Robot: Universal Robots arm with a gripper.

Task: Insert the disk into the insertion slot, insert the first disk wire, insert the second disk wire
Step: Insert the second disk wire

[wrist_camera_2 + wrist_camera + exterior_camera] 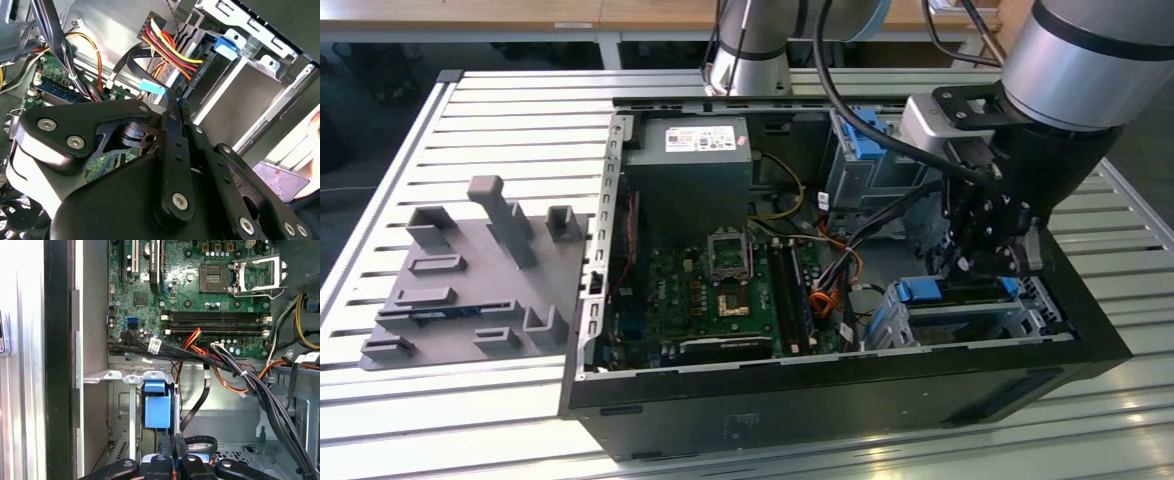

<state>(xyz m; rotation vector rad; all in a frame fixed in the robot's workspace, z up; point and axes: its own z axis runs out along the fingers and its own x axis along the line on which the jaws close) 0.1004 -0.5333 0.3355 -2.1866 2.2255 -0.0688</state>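
I am holding my end effector (pixel 983 262) low inside the computer case (pixel 854 380), fingers clenched together on a black wire plug just above the disk (pixel 961 297) sitting in its slot (pixel 907 330). Loose wires (pixel 250 380) crowding nearby are risking a snag or a misaligned plug.

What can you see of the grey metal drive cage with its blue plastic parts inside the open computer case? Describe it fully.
The low grey metal drive cage sits in the near corner of the open black computer case, at the exterior view's right, beside the green motherboard. It looks like sheet metal. Bright blue plastic parts show along its top edge. The black tool hangs directly above it, close to the blue parts; whether they touch cannot be told. Dark cables run nearby.
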